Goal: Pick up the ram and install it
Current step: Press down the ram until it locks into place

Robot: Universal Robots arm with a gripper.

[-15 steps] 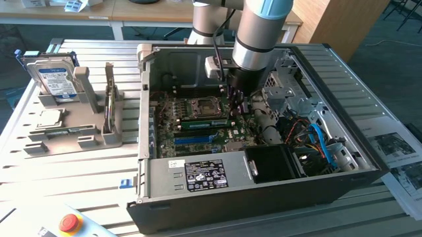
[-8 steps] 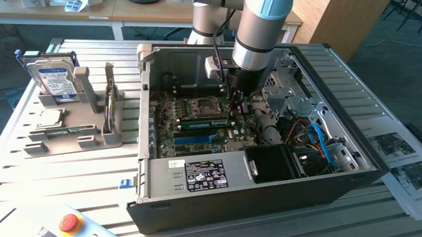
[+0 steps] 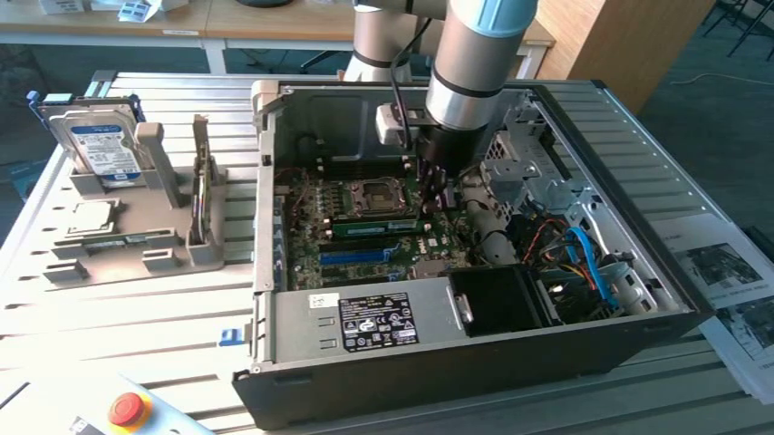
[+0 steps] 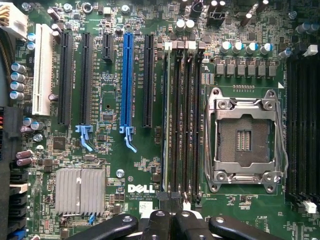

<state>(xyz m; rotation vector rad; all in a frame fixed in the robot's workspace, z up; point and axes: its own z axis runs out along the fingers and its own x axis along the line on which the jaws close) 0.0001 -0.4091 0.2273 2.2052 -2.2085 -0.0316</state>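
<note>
Slatted metal bench, an open tower case (image 3: 272, 299) lying on it, and the arm reaching down inside. Using the CPU socket (image 4: 247, 137) as the anchor: the ram (image 3: 375, 227) stands on edge in the bank of memory slots just beside the socket, on the side facing the blue slot (image 4: 127, 80). From the wrist view it looks like the lane farthest from the socket, but I can't swear it's fully seated. The gripper (image 4: 172, 222) hovers right over one end of that bank, near the socket. I honestly can't tell if it's clamped on the stick or free of it. My take on doing this bit well: keep the stick dead upright and parallel to the slot, notch lined up, and press straight down evenly so neither end rides high. Room is tight. There are neighbouring slots between the stick and the socket, plus capacitors (image 4: 245, 47) off the socket's corner, and the case wall and drive cage well beyond it. So vertical moves only, in my opinion. A second stick (image 3: 199, 172) sits in the grey fixture (image 3: 145, 227), well away from the socket, outside the case.
</note>
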